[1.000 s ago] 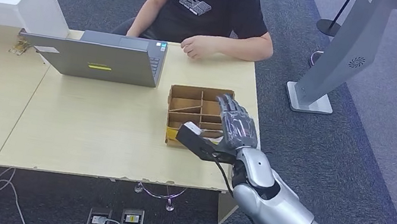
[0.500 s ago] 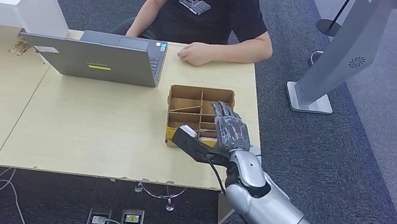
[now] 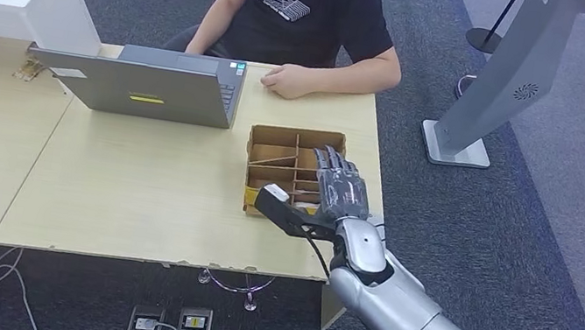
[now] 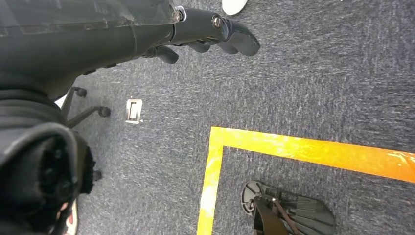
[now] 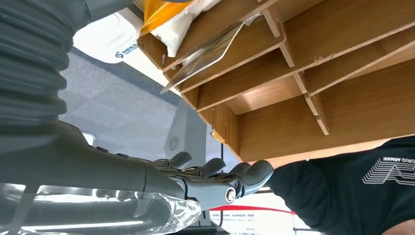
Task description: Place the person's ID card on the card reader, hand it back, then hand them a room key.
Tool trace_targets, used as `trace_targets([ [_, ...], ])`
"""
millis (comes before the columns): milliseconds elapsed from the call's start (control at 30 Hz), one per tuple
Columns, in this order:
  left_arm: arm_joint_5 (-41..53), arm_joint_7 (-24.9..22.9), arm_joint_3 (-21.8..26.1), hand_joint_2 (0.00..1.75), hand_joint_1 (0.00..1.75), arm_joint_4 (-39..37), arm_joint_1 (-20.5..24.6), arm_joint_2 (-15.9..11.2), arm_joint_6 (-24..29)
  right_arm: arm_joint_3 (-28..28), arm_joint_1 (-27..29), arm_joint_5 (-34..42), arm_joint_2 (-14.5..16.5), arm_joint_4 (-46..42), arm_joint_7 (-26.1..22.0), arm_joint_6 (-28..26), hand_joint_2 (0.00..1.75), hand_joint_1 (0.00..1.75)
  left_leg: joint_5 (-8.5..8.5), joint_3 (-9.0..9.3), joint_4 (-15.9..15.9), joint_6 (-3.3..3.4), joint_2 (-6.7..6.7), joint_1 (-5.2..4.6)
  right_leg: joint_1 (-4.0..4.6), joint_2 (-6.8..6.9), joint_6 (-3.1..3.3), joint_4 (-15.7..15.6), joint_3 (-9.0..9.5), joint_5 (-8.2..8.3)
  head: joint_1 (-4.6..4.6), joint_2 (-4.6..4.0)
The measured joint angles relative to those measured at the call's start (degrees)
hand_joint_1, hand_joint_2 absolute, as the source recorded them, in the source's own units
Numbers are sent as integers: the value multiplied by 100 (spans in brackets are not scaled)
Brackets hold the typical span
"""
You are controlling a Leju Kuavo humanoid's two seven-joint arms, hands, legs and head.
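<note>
Your right hand (image 3: 342, 189) hovers over one compartmented cardboard box (image 3: 275, 140) near the counter's (image 3: 134, 193) right edge, fingers stretched out side by side and holding nothing. You can see one card (image 5: 205, 58) leaning in one of the box's slots; whether it is a room key you cannot tell. Your left hand (image 4: 215, 34) hangs above the floor, fingers curled loosely, holding nothing. Beyond the box you have one laptop (image 3: 147, 82), and one person (image 3: 309, 8) sits at the far edge with one hand (image 3: 284, 81) on the counter.

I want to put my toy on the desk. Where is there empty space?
The big bare patch of the table lies in front of the laptop, left of the divided box. It is crowded by that box, where the robot's right hand hovers, and near the person's hand.
</note>
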State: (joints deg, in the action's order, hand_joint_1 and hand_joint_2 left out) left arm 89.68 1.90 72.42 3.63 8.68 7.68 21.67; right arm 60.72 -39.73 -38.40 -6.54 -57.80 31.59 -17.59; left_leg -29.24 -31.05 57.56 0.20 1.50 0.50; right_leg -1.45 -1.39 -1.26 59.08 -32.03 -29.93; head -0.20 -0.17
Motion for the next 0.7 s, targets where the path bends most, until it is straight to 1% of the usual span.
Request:
trace_targets([
  [267, 2, -78, 2, 0, 0, 0, -9, -36, -41, 92, -50, -1, 81, 223, -44, -50, 175, 0, 0, 0, 0, 0, 0, 0, 0, 0, 0, 0, 0, 0, 0, 0],
  [300, 2, -81, 2, 0, 0, 0, -8, -39, -38, 101, -50, -1, 85, 246, -54, -51, 175, 2, 0, 0, 0, 0, 0, 0, 0, 0, 0, 0, 0, 0, 1, 0],
  [333, 2, -80, 2, 0, 0, 0, -7, -41, -31, 106, -49, -2, 92, 270, -66, -53, 175, 17, 0, 0, 0, 0, 0, 0, 0, 0, 0, 0, 0, 0, 0, 0],
  [433, 2, -63, 4, 0, 0, 0, -2, -44, -10, 115, -49, -5, 122, 345, -106, -68, 175, 136, 0, 0, 0, 0, 0, 0, 0, 0, 0, 0, -1, 0, 0, 0],
  [467, 2, -53, 6, 0, 0, 0, -1, -45, -7, 122, -48, -7, 132, 369, -119, -71, 175, 164, 0, 0, 0, 0, 0, 0, 0, 0, 0, 0, -1, 0, 1, 0],
  [567, 2, -14, 20, 0, 0, 0, -1, -46, -2, 149, -49, -9, 164, 427, -150, -62, 175, 175, 0, 0, 0, 0, 0, 0, 0, 0, 0, 0, -1, 0, 1, 0],
  [700, 3, -2, 30, 0, 0, 0, -8, -53, -5, 183, -54, -5, 208, 498, -167, -11, 175, 175, 0, 0, 0, 0, 0, 0, 0, 0, 0, 0, -1, 0, 1, 0],
])
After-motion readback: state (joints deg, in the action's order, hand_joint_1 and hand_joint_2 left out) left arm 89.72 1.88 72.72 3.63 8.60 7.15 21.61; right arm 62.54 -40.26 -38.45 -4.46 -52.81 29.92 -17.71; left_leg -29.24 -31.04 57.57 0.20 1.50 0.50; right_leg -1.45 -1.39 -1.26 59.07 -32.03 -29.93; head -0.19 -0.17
